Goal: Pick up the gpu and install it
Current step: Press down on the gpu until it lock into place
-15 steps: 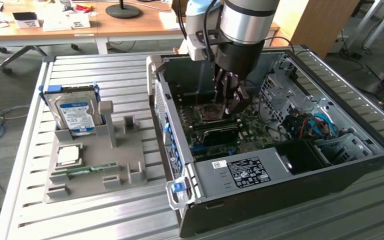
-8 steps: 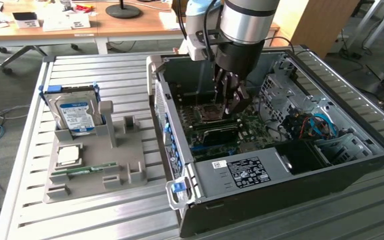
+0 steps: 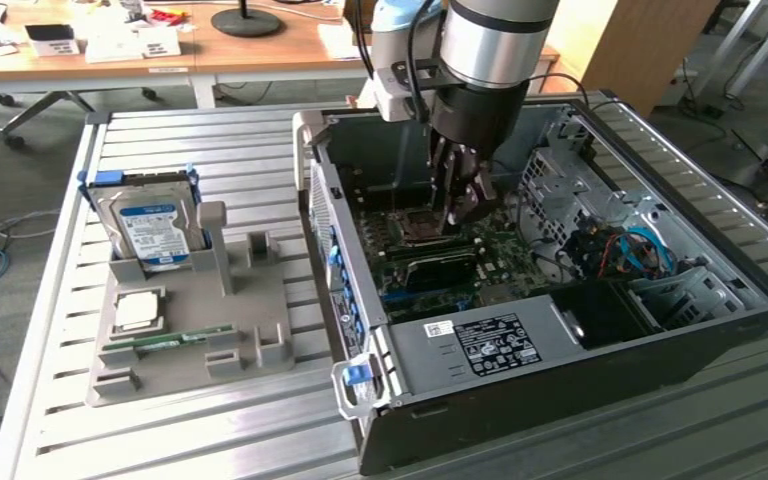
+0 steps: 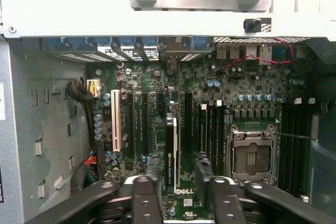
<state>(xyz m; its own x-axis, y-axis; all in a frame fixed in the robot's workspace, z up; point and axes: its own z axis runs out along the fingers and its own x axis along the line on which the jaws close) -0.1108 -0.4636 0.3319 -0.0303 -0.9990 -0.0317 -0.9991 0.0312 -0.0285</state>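
The gpu (image 4: 171, 148) stands on edge in a slot of the green motherboard (image 4: 157, 85), seen along its thin top edge with its dark cooler face to one side. My gripper (image 4: 177, 167) is lowered into the open computer case (image 3: 518, 335) and hovers above the card. One finger (image 4: 152, 174) and the other finger (image 4: 202, 167) are above it with a gap between them, so the jaws are open. In the exterior view my gripper (image 3: 464, 205) hangs just above the motherboard in the middle of the case.
The empty CPU socket (image 4: 252, 156) and the RAM slots lie beside the card. A grey holder (image 3: 184, 360) at the exterior view's left carries a hard drive (image 3: 155, 228), a CPU chip (image 3: 137, 308) and a RAM stick (image 3: 171, 340). Blue cables (image 3: 638, 250) and drive bays fill the case's right end.
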